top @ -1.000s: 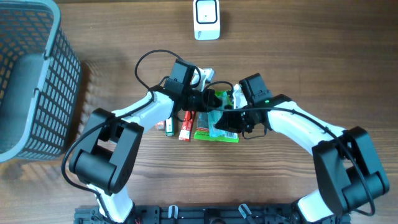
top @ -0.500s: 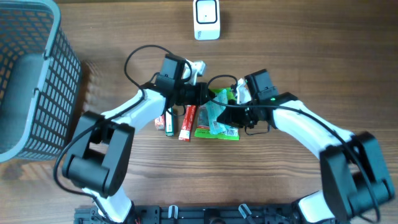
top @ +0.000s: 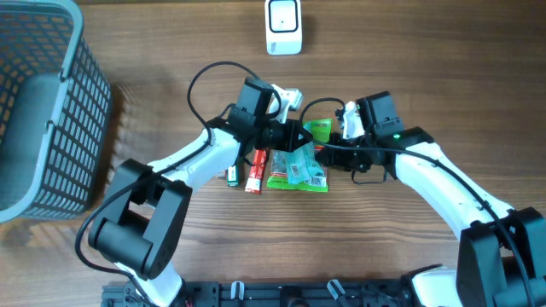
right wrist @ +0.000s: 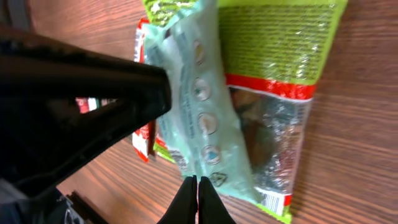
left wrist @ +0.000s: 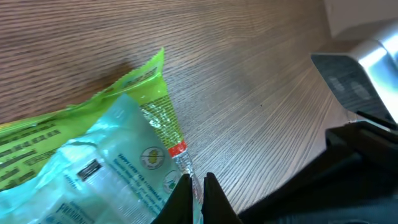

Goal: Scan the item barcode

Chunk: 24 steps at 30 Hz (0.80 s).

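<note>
The left gripper (left wrist: 196, 182) and right gripper (right wrist: 197, 184), both still pinching the pale teal packet (top: 300, 162), have shifted right, stretching it flatter over the green bag (top: 281, 182).

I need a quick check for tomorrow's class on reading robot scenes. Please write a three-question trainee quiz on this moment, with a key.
1. True or false: the white scanner stands on the table, outside the grey basket.
2. What lies under the pale teal packet? A) a green packet B) a metal tray C) a folded cloth
3. How do the jaws of the left gripper and right gripper stand, and on what?

Key: 1 true. 2 A. 3 Both are shut, each pinching an edge of the pale teal packet.
</note>
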Each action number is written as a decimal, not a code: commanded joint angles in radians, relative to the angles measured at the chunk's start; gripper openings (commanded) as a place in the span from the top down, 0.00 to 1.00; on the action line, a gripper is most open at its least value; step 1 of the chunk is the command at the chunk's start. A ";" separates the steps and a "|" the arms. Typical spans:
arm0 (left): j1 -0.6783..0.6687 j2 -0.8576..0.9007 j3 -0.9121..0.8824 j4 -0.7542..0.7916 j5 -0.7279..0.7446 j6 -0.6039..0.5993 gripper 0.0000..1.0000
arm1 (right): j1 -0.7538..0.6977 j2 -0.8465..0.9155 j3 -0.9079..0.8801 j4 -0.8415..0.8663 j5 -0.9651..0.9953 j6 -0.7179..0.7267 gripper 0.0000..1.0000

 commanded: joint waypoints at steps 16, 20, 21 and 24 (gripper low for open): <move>-0.015 0.116 -0.005 0.032 -0.014 0.023 0.96 | 0.000 0.058 -0.131 0.179 -0.023 0.014 0.96; -0.017 0.133 -0.005 0.028 -0.014 0.024 0.96 | 0.000 0.108 -0.140 0.193 0.025 0.063 0.96; -0.017 0.133 -0.005 0.027 -0.020 0.024 0.96 | 0.000 0.114 -0.140 0.192 0.033 0.082 0.96; -0.017 0.133 -0.005 0.027 -0.060 0.024 0.96 | 0.000 0.116 -0.140 0.185 0.063 0.132 0.96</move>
